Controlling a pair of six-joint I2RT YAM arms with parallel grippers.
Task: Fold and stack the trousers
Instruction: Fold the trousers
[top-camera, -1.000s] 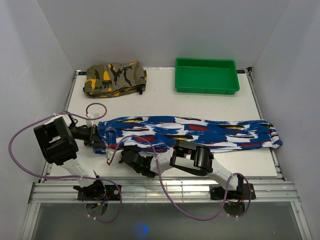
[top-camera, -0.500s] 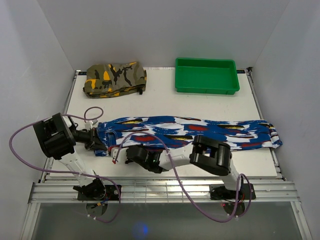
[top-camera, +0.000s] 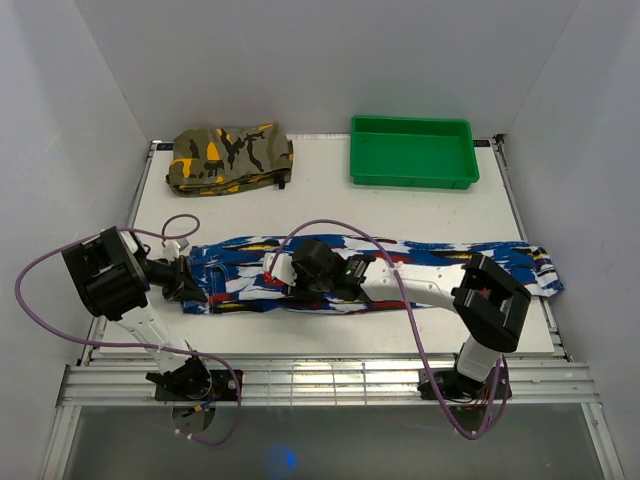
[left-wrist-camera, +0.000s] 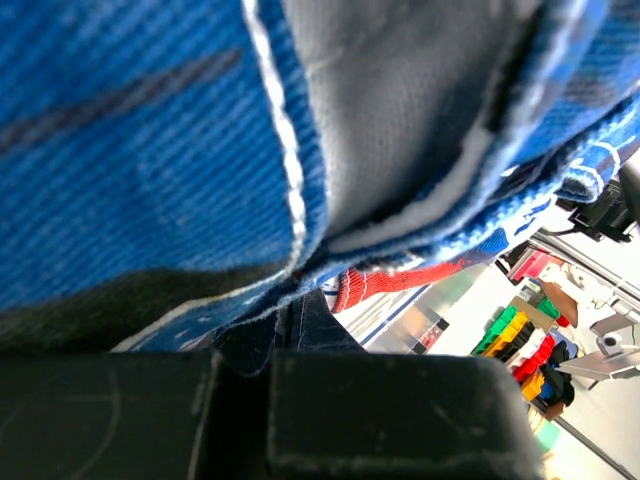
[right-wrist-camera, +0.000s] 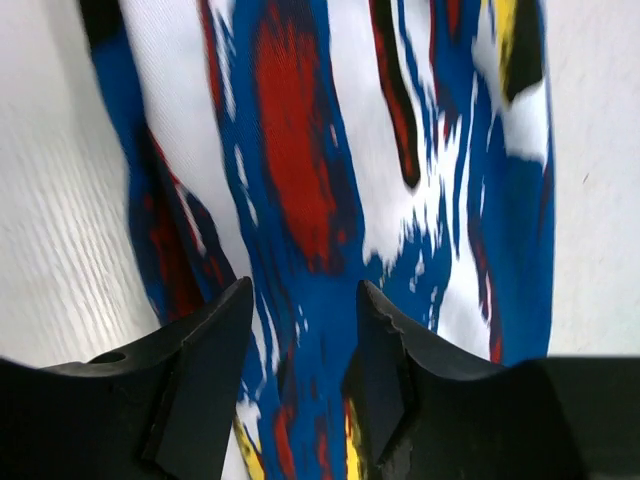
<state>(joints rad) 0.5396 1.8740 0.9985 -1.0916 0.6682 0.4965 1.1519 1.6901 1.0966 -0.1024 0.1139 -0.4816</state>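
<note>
The trousers (top-camera: 440, 262), blue with white, red and black streaks, lie stretched left to right across the white table (top-camera: 330, 205). My left gripper (top-camera: 192, 285) is shut on their left end. In the left wrist view the blue cloth (left-wrist-camera: 150, 150) fills the upper left of the frame, and a dark fold is pinched at the gripper (left-wrist-camera: 283, 330). My right gripper (top-camera: 278, 275) hangs over the left part of the trousers. In the right wrist view it (right-wrist-camera: 300, 335) is open, with the print (right-wrist-camera: 300, 150) lying flat below the fingers.
An olive camouflage folded garment (top-camera: 230, 157) lies at the back left. A green tray (top-camera: 412, 181) stands at the back, right of centre. White walls close in on three sides. Purple cables loop round both arms.
My right arm swung from the front edge up and over the trousers, its elbow moving far to the right. The left gripper stayed on the cloth's left end, shifting slightly.
</note>
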